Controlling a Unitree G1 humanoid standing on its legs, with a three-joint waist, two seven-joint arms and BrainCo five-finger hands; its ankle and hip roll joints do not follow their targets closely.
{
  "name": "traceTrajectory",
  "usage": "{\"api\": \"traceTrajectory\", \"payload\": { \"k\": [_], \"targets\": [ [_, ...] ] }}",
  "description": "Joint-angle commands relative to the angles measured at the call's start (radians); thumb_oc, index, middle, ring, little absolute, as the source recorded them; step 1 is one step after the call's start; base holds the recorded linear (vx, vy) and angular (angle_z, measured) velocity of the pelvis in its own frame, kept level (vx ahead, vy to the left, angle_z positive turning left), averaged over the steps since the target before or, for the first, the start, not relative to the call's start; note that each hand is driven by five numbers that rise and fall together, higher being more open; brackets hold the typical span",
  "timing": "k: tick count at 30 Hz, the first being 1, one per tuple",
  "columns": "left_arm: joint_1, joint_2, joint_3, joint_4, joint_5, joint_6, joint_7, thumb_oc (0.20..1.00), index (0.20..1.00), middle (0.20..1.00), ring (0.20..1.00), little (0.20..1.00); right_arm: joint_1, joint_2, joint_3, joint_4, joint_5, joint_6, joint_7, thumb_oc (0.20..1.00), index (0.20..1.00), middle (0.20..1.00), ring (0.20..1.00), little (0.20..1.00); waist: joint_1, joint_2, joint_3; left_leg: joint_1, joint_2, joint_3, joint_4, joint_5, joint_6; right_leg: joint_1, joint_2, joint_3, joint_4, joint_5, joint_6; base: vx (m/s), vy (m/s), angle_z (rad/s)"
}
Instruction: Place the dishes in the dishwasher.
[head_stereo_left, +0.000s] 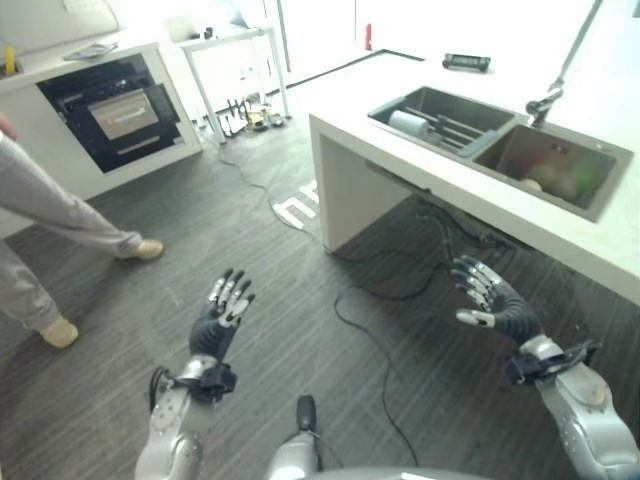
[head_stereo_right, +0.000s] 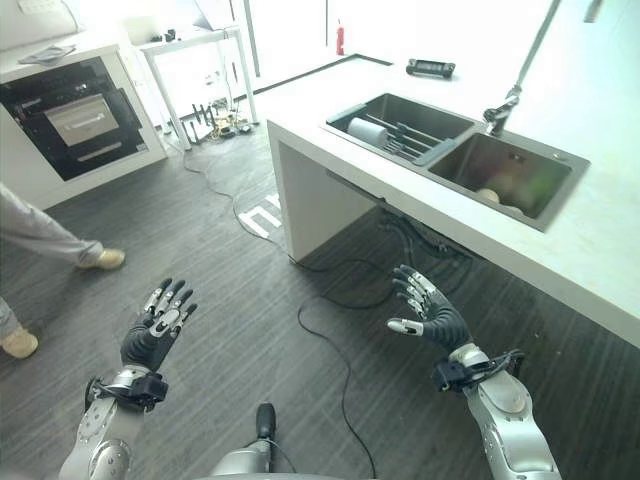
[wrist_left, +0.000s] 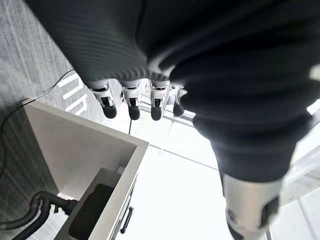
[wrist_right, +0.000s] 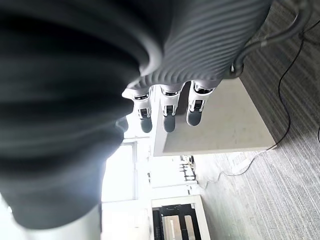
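Observation:
A white cylinder (head_stereo_left: 408, 123) lies in the left basin of the steel sink (head_stereo_left: 455, 108), beside a dish rack (head_stereo_left: 450, 130). Something pale (head_stereo_left: 533, 184) rests in the right basin. The dishwasher (head_stereo_left: 110, 110), dark-fronted with its door closed, stands in the far left counter. My left hand (head_stereo_left: 222, 318) is raised over the floor, open, fingers straight (wrist_left: 131, 102), holding nothing. My right hand (head_stereo_left: 492, 300) hovers open below the counter edge, empty, its fingers (wrist_right: 168, 107) spread.
A person's legs and shoes (head_stereo_left: 60, 330) stand at the left near the dishwasher. The white counter (head_stereo_left: 340, 110) juts into the room ahead. Cables (head_stereo_left: 370, 340) trail across the dark wood floor. A tap (head_stereo_left: 545, 100) rises over the sink. A dark device (head_stereo_left: 467, 62) lies on the counter.

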Motion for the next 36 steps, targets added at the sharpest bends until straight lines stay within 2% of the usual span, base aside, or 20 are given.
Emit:
{"api": "traceTrajectory", "payload": {
  "k": [1,3,7,9,11,13,15,17,18,19,22,27,30,31,33,34,35,36],
  "targets": [
    [-0.027,0.057,0.022,-0.092,0.033,-0.068,0.005,1.0,1.0,1.0,1.0,1.0,-0.055,-0.018,-0.036,-0.068,0.032,-0.035,0.008,1.0,1.0,1.0,1.0,1.0,-0.002,0.018,-0.025,0.014,0.092,-0.003,0.007,-0.024,-0.061,-0.063,0.04,-0.064,0.015,0.075,0.029,0.31,0.321,-0.43],
    [-0.061,0.071,0.023,-0.093,0.035,-0.04,-0.003,1.0,1.0,1.0,1.0,1.0,-0.051,-0.009,-0.043,-0.084,0.013,-0.03,-0.003,1.0,1.0,1.0,1.0,1.0,0.0,0.011,-0.048,0.045,0.059,-0.004,0.007,-0.05,-0.025,-0.072,0.02,-0.063,0.075,0.067,0.053,0.35,0.37,-0.22],
    [-0.09,0.083,0.028,-0.108,0.035,0.007,-0.026,1.0,1.0,1.0,1.0,1.0,-0.053,0.025,-0.05,-0.102,-0.026,-0.036,-0.046,1.0,1.0,1.0,1.0,1.0,0.006,-0.013,-0.073,0.075,0.0,-0.042,0.007,-0.08,0.023,-0.167,-0.016,-0.059,0.271,0.168,0.112,0.23,0.264,0.19],
    [-0.098,0.083,0.021,-0.104,0.051,0.01,-0.037,1.0,1.0,1.0,1.0,1.0,-0.06,0.038,-0.047,-0.1,-0.026,-0.04,-0.06,1.0,1.0,1.0,1.0,1.0,0.006,-0.011,-0.076,0.087,-0.012,-0.041,0.007,-0.088,0.034,-0.209,-0.013,-0.067,0.367,0.202,0.121,0.15,0.2,0.32],
    [-0.101,0.085,0.016,-0.119,0.059,0.021,-0.048,1.0,1.0,1.0,1.0,1.0,-0.058,0.053,-0.048,-0.112,-0.025,-0.052,-0.072,1.0,1.0,1.0,1.0,1.0,0.006,-0.002,-0.074,0.111,-0.027,-0.039,0.007,-0.105,0.047,-0.285,0.0,-0.077,0.538,0.245,0.12,0.17,0.243,0.26],
    [-0.105,0.081,0.014,-0.131,0.074,0.026,-0.039,1.0,1.0,1.0,1.0,1.0,-0.067,0.062,-0.034,-0.111,-0.042,-0.071,-0.085,1.0,1.0,1.0,1.0,1.0,0.003,0.009,-0.069,0.137,-0.026,-0.017,0.007,-0.12,0.05,-0.359,-0.012,-0.127,0.602,0.25,0.109,0.14,0.194,-0.04],
    [-0.123,0.093,0.002,-0.133,0.078,0.027,-0.019,1.0,1.0,1.0,1.0,1.0,-0.071,0.052,-0.028,-0.114,-0.021,-0.083,-0.109,1.0,1.0,1.0,1.0,1.0,-0.011,0.01,-0.061,0.159,-0.029,-0.005,0.007,-0.128,0.049,-0.394,0.013,-0.168,0.524,0.21,0.09,0.21,0.084,-0.41],
    [-0.129,0.095,-0.002,-0.142,0.08,0.038,-0.024,1.0,1.0,1.0,1.0,1.0,-0.046,0.039,-0.059,-0.137,0.017,-0.078,-0.095,1.0,1.0,1.0,1.0,1.0,-0.03,0.0,-0.05,0.199,-0.038,-0.025,0.007,-0.153,0.044,-0.384,0.009,-0.211,0.29,0.198,0.072,0.31,-0.038,-0.41],
    [-0.123,0.097,0.0,-0.148,0.081,0.038,-0.029,1.0,1.0,1.0,1.0,1.0,-0.035,0.032,-0.07,-0.143,0.027,-0.081,-0.088,1.0,1.0,1.0,1.0,1.0,-0.037,-0.002,-0.046,0.214,-0.037,-0.019,0.007,-0.166,0.042,-0.384,0.0,-0.227,0.224,0.211,0.073,0.34,-0.103,-0.21],
    [-0.111,0.098,0.0,-0.161,0.078,0.039,-0.027,1.0,1.0,1.0,1.0,1.0,-0.025,0.023,-0.08,-0.147,0.041,-0.091,-0.081,1.0,1.0,1.0,1.0,1.0,-0.052,-0.005,-0.038,0.243,-0.038,0.002,0.007,-0.192,0.038,-0.417,-0.032,-0.253,0.143,0.277,0.09,0.29,-0.115,-0.23],
    [-0.109,0.103,-0.009,-0.164,0.079,0.025,-0.004,1.0,1.0,1.0,1.0,1.0,-0.037,0.012,-0.083,-0.146,0.057,-0.1,-0.09,1.0,1.0,1.0,1.0,1.0,-0.067,0.002,-0.023,0.293,-0.033,0.028,0.007,-0.23,0.034,-0.485,-0.076,-0.29,0.076,0.365,0.113,0.27,-0.148,-0.12],
    [-0.113,0.106,-0.027,-0.181,0.036,0.034,0.023,1.0,1.0,1.0,1.0,1.0,-0.047,-0.006,-0.081,-0.156,0.06,-0.099,-0.14,1.0,1.0,1.0,1.0,1.0,-0.089,0.0,-0.047,0.338,-0.039,0.041,0.007,-0.277,0.041,-0.459,-0.061,-0.251,0.001,0.391,0.115,0.3,-0.224,-0.02],
    [-0.12,0.097,-0.02,-0.187,-0.015,0.052,0.034,1.0,1.0,1.0,1.0,1.0,-0.079,-0.015,-0.07,-0.155,0.04,-0.094,-0.171,1.0,1.0,1.0,1.0,1.0,-0.107,0.014,-0.072,0.383,-0.013,0.083,0.007,-0.286,0.024,-0.428,-0.034,-0.237,0.004,0.355,0.097,0.35,-0.249,0.03],
    [-0.124,0.094,-0.019,-0.186,-0.024,0.05,0.033,1.0,1.0,1.0,1.0,1.0,-0.088,-0.02,-0.072,-0.152,0.035,-0.094,-0.176,1.0,1.0,1.0,1.0,1.0,-0.112,0.02,-0.076,0.394,-0.004,0.095,0.008,-0.272,0.016,-0.42,-0.024,-0.233,0.005,0.344,0.088,0.29,-0.208,-0.35],
    [-0.127,0.093,-0.013,-0.191,-0.033,0.026,0.034,1.0,1.0,1.0,1.0,1.0,-0.082,-0.036,-0.089,-0.16,0.04,-0.096,-0.182,1.0,1.0,1.0,1.0,1.0,-0.128,0.036,-0.081,0.369,0.042,0.103,0.114,-0.167,-0.033,-0.395,0.022,-0.198,0.001,0.312,0.05,0.28,-0.238,-0.29],
    [-0.127,0.089,-0.009,-0.195,-0.036,0.018,0.032,1.0,1.0,1.0,1.0,1.0,-0.078,-0.042,-0.098,-0.161,0.045,-0.095,-0.179,1.0,1.0,1.0,1.0,1.0,-0.13,0.035,-0.082,0.347,0.058,0.097,0.193,-0.131,-0.053,-0.387,0.029,-0.19,-0.002,0.305,0.037,0.24,-0.25,-0.32],
    [-0.122,0.077,0.004,-0.208,-0.044,-0.004,0.031,1.0,1.0,1.0,1.0,1.0,-0.073,-0.049,-0.114,-0.163,0.049,-0.098,-0.161,1.0,1.0,1.0,1.0,1.0,-0.129,0.027,-0.078,0.288,0.075,0.083,0.372,-0.053,-0.09,-0.361,0.037,-0.168,-0.006,0.287,0.012,0.24,-0.237,-0.39],
    [-0.117,0.068,0.013,-0.218,-0.049,-0.022,0.028,1.0,1.0,1.0,1.0,1.0,-0.068,-0.052,-0.123,-0.165,0.046,-0.101,-0.148,1.0,1.0,1.0,1.0,1.0,-0.127,0.02,-0.072,0.231,0.077,0.067,0.491,-0.029,-0.104,-0.341,0.043,-0.147,-0.007,0.276,-0.006,0.26,-0.223,-0.52]
  ]
}}
